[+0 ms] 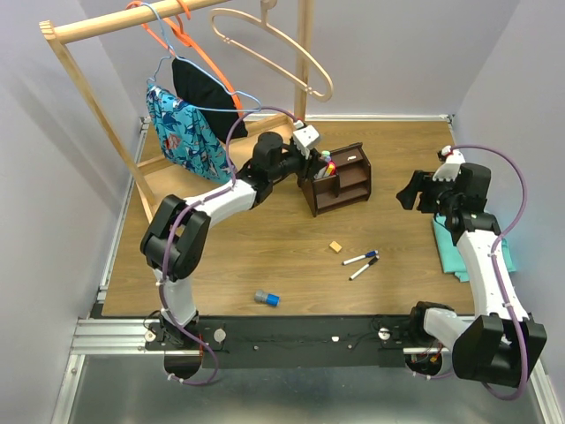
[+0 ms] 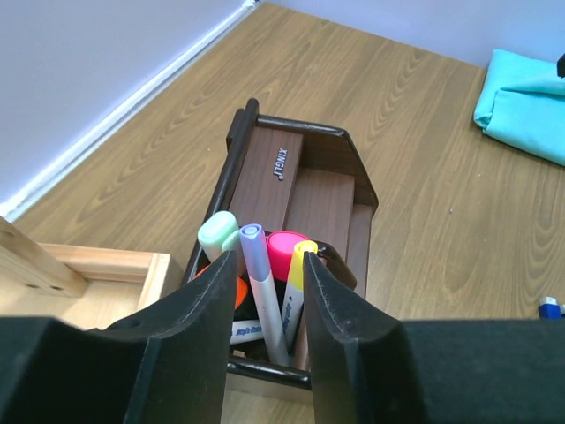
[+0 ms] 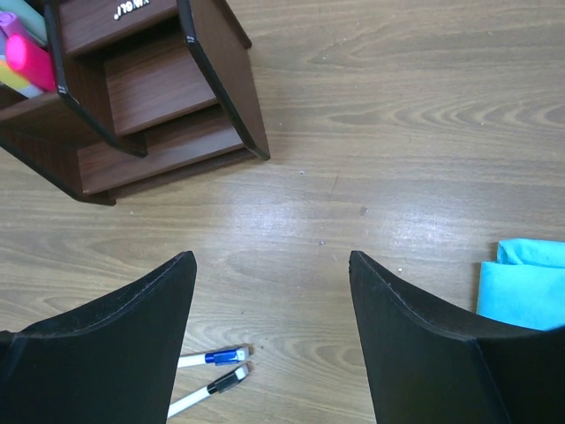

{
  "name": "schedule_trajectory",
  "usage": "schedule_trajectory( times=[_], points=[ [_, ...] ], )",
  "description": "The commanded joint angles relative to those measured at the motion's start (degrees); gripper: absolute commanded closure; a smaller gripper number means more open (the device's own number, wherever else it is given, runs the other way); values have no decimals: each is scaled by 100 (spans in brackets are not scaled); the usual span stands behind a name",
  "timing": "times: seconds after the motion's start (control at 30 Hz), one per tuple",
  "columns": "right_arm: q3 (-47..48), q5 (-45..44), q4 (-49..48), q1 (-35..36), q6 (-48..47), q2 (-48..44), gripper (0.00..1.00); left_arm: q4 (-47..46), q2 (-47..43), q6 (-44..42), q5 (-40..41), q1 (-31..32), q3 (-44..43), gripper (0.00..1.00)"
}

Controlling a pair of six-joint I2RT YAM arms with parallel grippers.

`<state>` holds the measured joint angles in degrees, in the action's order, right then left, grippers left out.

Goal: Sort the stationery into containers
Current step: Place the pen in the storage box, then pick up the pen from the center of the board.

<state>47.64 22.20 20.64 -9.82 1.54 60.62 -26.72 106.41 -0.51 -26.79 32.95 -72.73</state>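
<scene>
The dark brown organiser point(image 1: 340, 181) stands mid-table. My left gripper point(image 1: 311, 159) hovers right over its left compartment, jaws open. In the left wrist view the gripper point(image 2: 269, 261) frames a purple-capped marker point(image 2: 260, 283) that stands in the compartment beside a pink end point(image 2: 284, 252), a yellow-capped marker point(image 2: 298, 278), a mint cap point(image 2: 218, 231) and an orange end point(image 2: 240, 291). On the table lie a blue-capped marker point(image 1: 360, 258), a black-capped marker point(image 1: 363, 268), the tan cube point(image 1: 335, 246) and the grey-blue cylinder point(image 1: 267, 299). My right gripper point(image 1: 410, 193) is open and empty above the table, right of the organiser.
A pale wooden clothes rack point(image 1: 88, 97) with hangers and hung clothes point(image 1: 190, 132) stands at the back left, just behind my left arm. A folded teal cloth point(image 1: 459, 252) lies at the right edge, under my right arm. Grey walls close in the table.
</scene>
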Motion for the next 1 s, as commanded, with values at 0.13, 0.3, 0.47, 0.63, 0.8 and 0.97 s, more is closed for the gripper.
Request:
schedule_trajectory(
  times=[0.13,0.3,0.47,0.63,0.8,0.97],
  points=[
    [105,346,193,-37,-110,-331,22,1326,-1042,-572,-204,-17,-294,54],
    [377,953,1335,-37,-1618,-227,22,2799,-2033,-1160,-775,132,108,53],
    [756,1445,2390,-37,-2877,90,22,4147,-2870,-2335,-943,624,741,51],
    [826,1007,2147,-37,-2478,-41,22,4449,-2986,-2763,-319,1600,1270,48],
    [1255,39,987,-37,16,-603,21,4814,-1873,-2244,435,2092,123,51],
    [1809,-873,905,-37,961,-1017,21,5133,-808,-2146,832,2733,-891,49]
  ],
)
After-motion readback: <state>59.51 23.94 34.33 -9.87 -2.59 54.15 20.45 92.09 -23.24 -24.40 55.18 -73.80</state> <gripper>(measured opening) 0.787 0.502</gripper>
